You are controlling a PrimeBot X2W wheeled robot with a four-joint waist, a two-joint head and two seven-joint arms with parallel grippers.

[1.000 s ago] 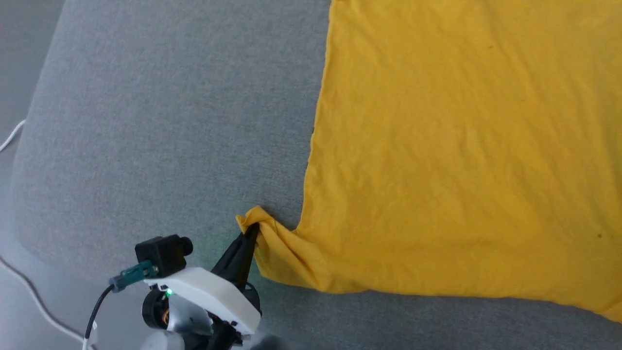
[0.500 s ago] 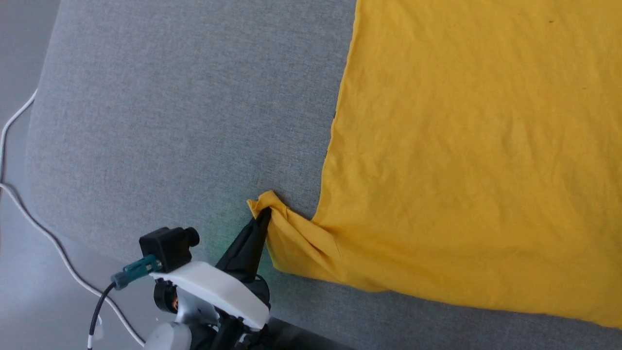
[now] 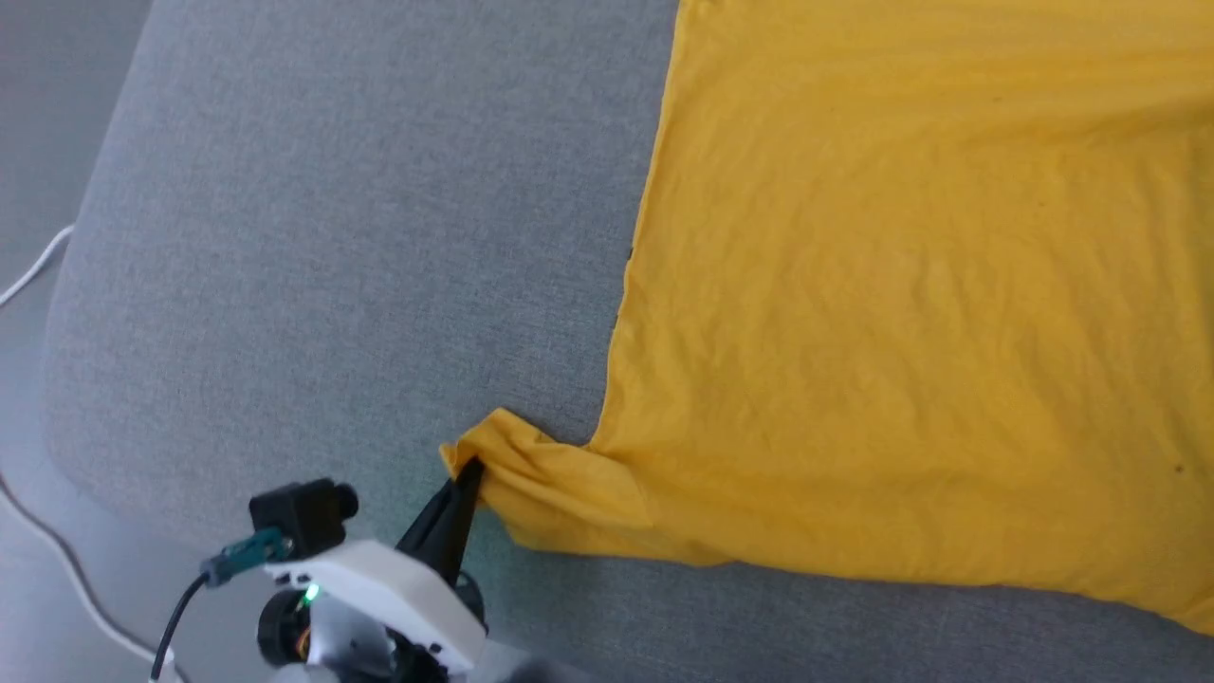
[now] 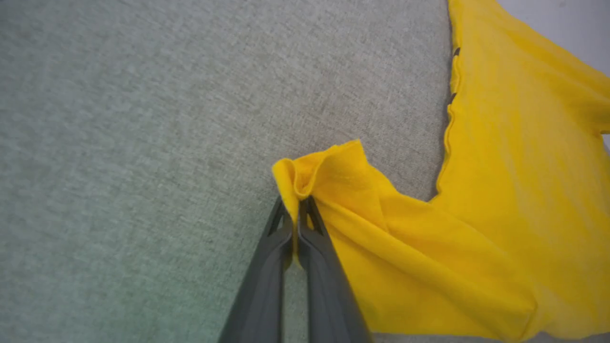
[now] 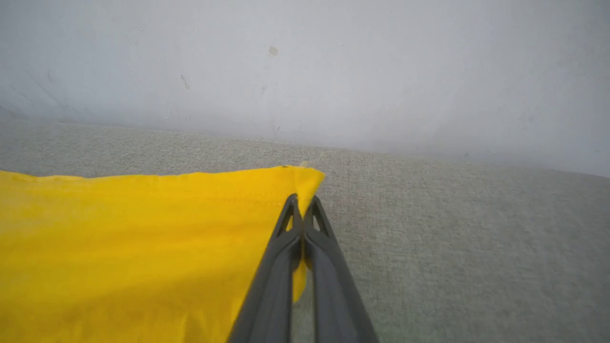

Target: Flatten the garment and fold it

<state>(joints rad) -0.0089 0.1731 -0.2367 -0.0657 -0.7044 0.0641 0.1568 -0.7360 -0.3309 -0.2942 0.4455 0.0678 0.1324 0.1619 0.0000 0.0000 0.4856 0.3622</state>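
Left gripper (image 3: 469, 467): the 2 fingers are pressed together on a bunched corner of the yellow T-shirt (image 3: 901, 332), at its near-left edge. The cloth is pinched right at the fingertips (image 4: 276, 243), and a small curl of hem stands above them.

Right gripper (image 5: 301, 200): also closed. It clamps another corner on a stitched hem, close to an edge of the grey upholstered surface (image 3: 332, 237).

The shirt lies spread over the right part of that surface, plain yellow side up. It is wrinkled but mostly flat.

Risks from here:
1. The left bite looks shallow. A hard outward pull could slip the thin cotton out of the tips.
2. The left corner is gathered into folds. Tension through it may set diagonal creases instead of flattening.
3. I cannot tell whether each grip caught 1 layer or 2. With only 1 layer, a lift would part front from back.
4. Uneven pull between the 2 arms would skew the shirt and could drag it off the surface toward the white cable (image 3: 28, 275).
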